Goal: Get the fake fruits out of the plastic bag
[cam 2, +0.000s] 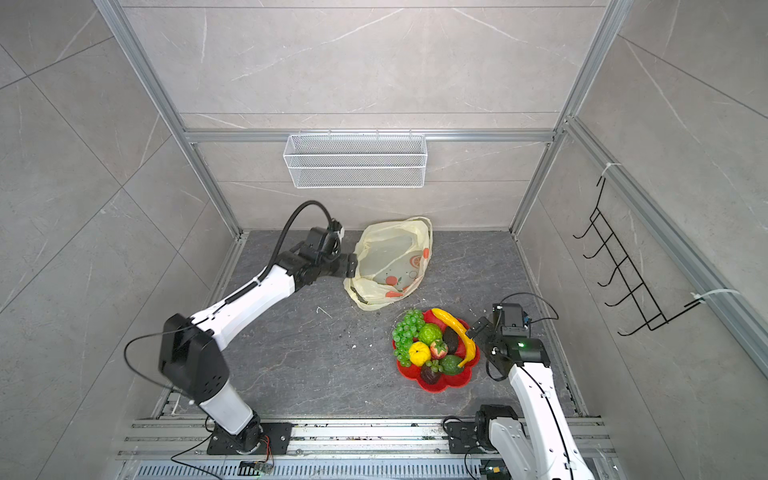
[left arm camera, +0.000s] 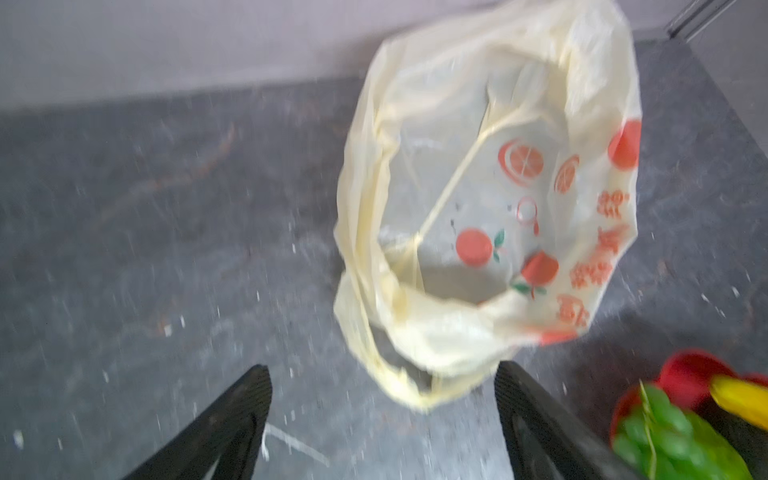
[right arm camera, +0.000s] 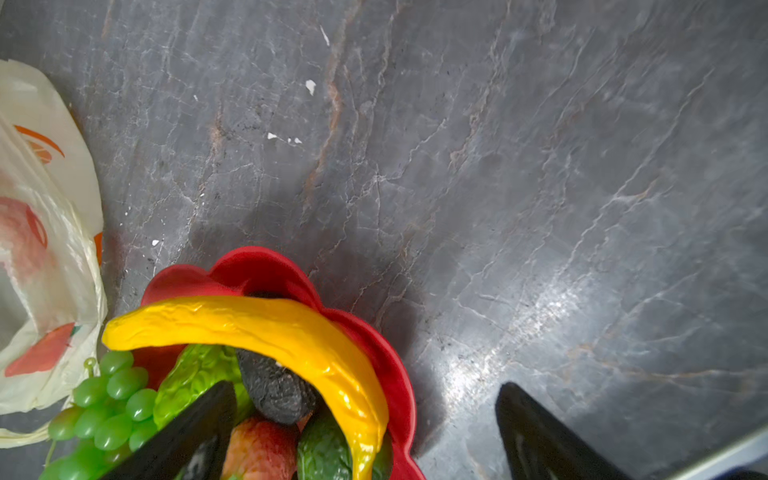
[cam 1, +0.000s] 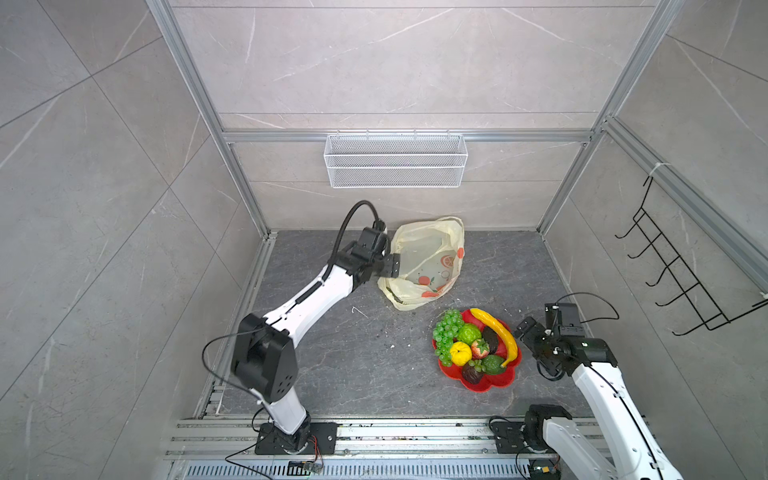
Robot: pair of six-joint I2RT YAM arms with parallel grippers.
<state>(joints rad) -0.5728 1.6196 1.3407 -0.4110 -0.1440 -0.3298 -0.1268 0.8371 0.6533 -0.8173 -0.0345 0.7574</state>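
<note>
The plastic bag (cam 1: 428,259) lies slack on the tabletop (cam 1: 353,361) near the back wall. The left gripper (cam 1: 392,266) stands open and empty at its edge. The fake fruits (cam 1: 473,345) sit piled on the red plate (cam 1: 484,387). The right gripper (cam 1: 523,329) hangs open beside the plate.
</note>
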